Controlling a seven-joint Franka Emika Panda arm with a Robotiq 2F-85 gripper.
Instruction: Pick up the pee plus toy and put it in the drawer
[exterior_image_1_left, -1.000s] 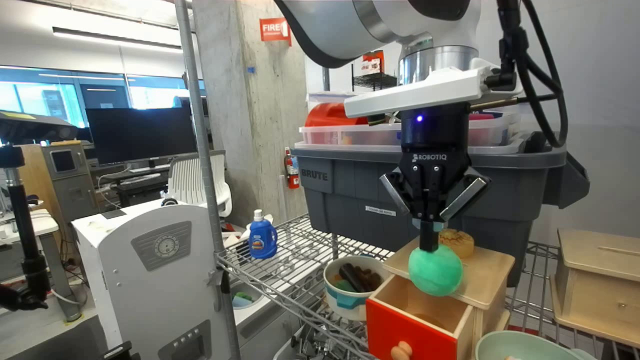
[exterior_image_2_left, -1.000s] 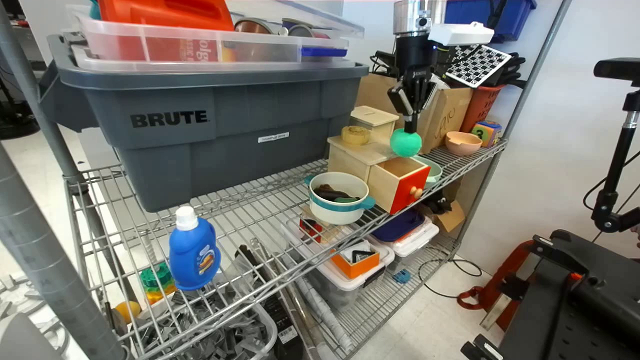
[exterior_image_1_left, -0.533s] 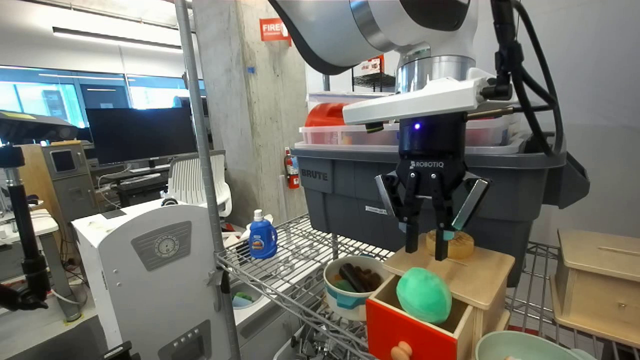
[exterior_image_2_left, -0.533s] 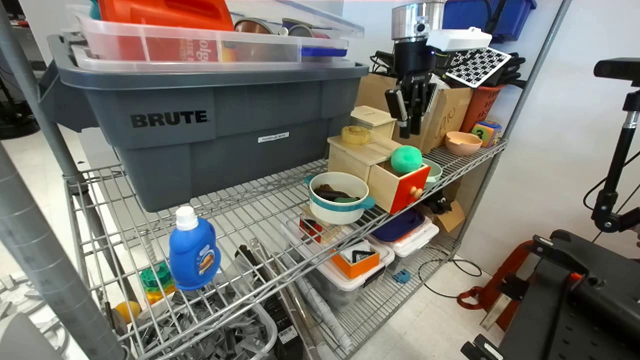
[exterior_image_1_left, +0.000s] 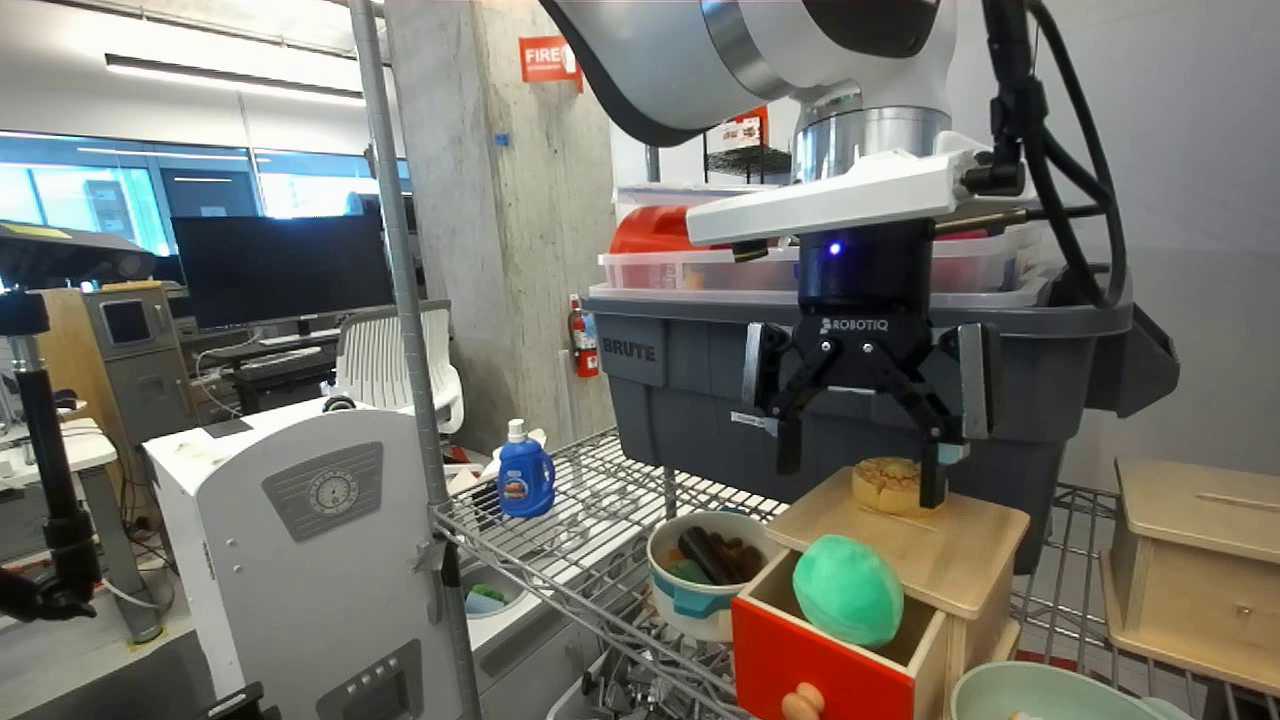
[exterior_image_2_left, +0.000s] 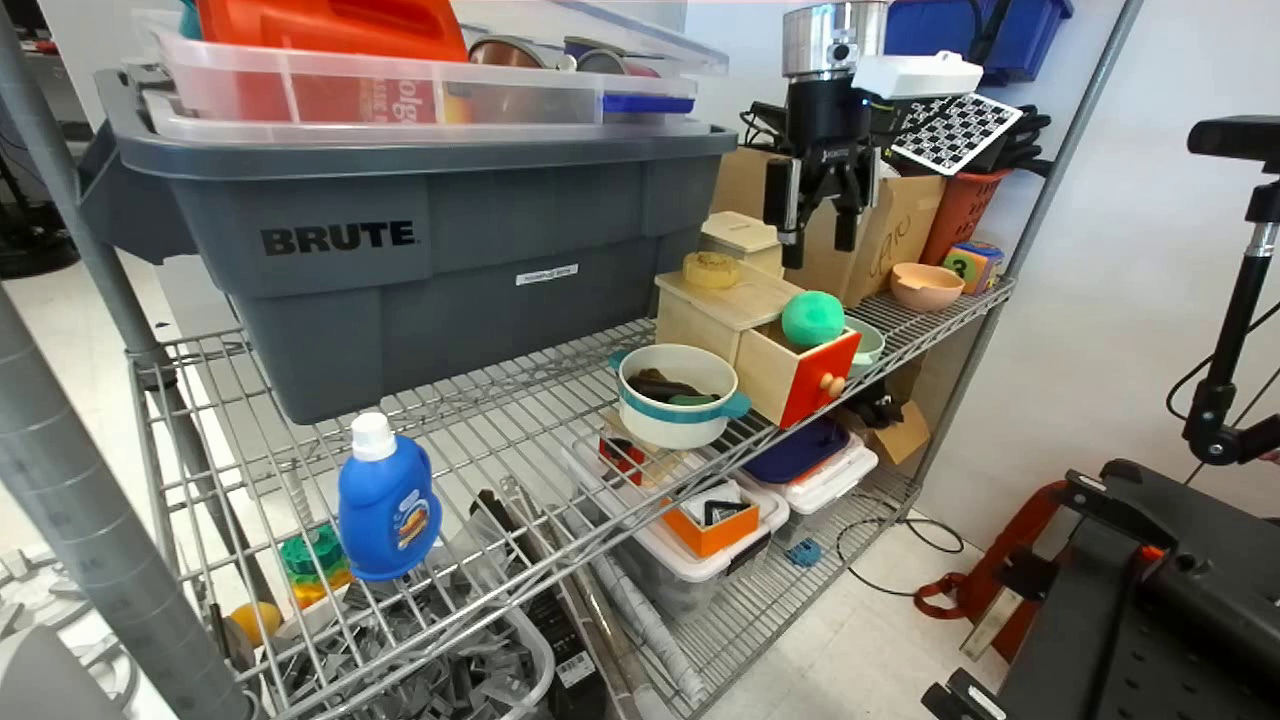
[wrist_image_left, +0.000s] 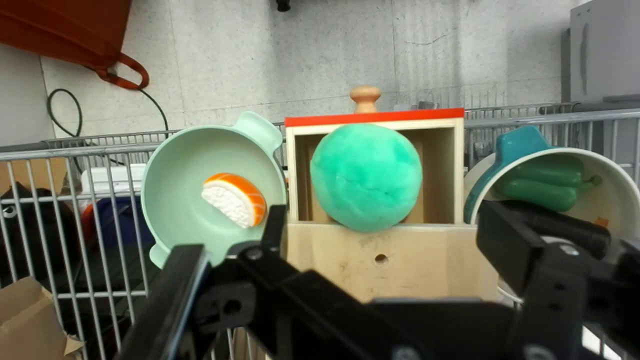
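Observation:
The pee plus toy (exterior_image_1_left: 848, 590), a mint-green plush ball, sits in the pulled-out drawer (exterior_image_1_left: 825, 660). Its upper part bulges above the walls of the drawer in both exterior views. The wrist view shows the toy (wrist_image_left: 366, 177) between the drawer's side walls, reaching to the edge of the light-wood box (wrist_image_left: 350, 257). My gripper (exterior_image_1_left: 860, 467) hangs above the box with its jaws spread wide and nothing held. Air separates the fingertips from the toy (exterior_image_2_left: 813, 319). Where the toy's underside rests is hidden.
A yellow rounded toy (exterior_image_1_left: 885, 487) lies on top of the box, close below one finger. A white-and-teal pot (exterior_image_2_left: 675, 425) and a pale green bowl (wrist_image_left: 175, 175) flank the drawer. Behind stands the grey tote (exterior_image_1_left: 700, 400). A blue bottle (exterior_image_2_left: 388, 510) is farther along the wire shelf.
One second ago the gripper was shut on the toy above the drawer. The toy has dropped down into the drawer, and the jaws have opened wide. The gripper itself has barely moved.

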